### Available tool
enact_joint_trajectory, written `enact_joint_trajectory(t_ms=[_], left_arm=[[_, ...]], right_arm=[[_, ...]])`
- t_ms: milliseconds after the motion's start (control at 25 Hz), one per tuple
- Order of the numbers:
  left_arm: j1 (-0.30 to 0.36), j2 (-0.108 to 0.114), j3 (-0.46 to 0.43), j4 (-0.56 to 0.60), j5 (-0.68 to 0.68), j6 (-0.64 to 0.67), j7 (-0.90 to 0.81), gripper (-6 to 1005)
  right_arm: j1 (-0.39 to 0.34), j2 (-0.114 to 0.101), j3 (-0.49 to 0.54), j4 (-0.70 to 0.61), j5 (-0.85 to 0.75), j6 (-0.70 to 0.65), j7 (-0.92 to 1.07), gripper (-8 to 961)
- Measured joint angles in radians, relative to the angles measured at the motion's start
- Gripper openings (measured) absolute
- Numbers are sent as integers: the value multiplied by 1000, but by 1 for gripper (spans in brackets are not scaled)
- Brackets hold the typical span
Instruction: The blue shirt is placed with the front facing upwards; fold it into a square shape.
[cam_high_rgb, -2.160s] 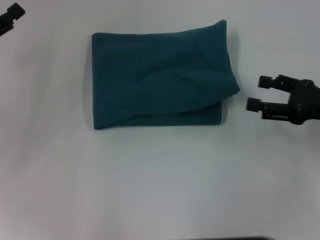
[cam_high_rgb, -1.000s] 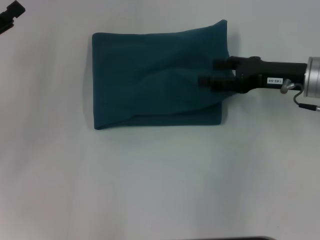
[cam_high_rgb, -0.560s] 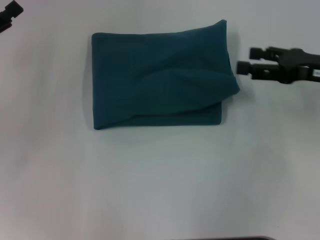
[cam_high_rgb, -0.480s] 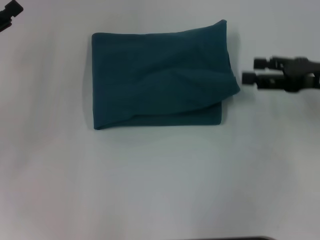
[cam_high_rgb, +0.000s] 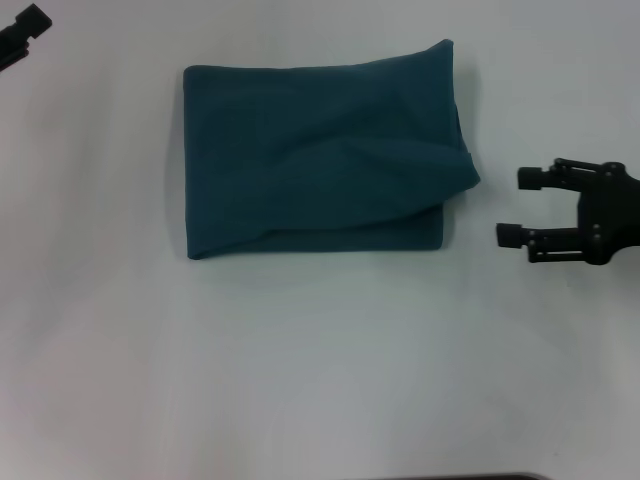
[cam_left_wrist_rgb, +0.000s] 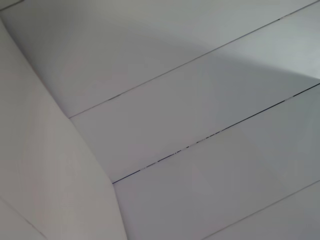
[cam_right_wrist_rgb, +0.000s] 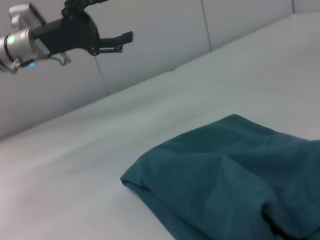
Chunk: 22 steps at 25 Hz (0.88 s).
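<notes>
Blue shirt (cam_high_rgb: 315, 155) folded mid-table, right corner bulging loose. Right gripper (cam_high_rgb: 520, 206) just beside it, jaws apart, empty; left gripper (cam_high_rgb: 22, 32) parked far-left, jaws open. Risk — nudging bulge, folds slipping open

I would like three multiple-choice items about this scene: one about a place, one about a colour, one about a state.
1. Where is the right gripper?
A. on the shirt
B. beside the shirt's right edge, apart from it
C. under the shirt

2. What colour is the blue shirt?
A. dark teal-blue
B. red
C. yellow

3. How does the shirt lie?
A. spread out flat with sleeves open
B. folded into a compact rectangle
C. hanging from a gripper

Key: 1 B, bare table shows between its open fingers and the cloth. 2 A, seen in both head and right wrist views. 3 B, layered edges show; the left gripper is parked far off.
</notes>
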Motion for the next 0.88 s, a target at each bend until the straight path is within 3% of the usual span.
enact_joint_trajectory(t_ms=[240, 640, 880], left_arm=[[0, -1, 0, 20, -3, 5, -3, 951], [2, -1, -5, 21, -6, 10, -4, 950], [5, 0, -6, 21, -6, 10, -1, 951]], right_arm=[[36, 29, -6, 0, -21, 28, -113, 907], [81, 32, -35, 12, -24, 77, -104, 894], [87, 31, -102, 13, -25, 120, -40, 886]])
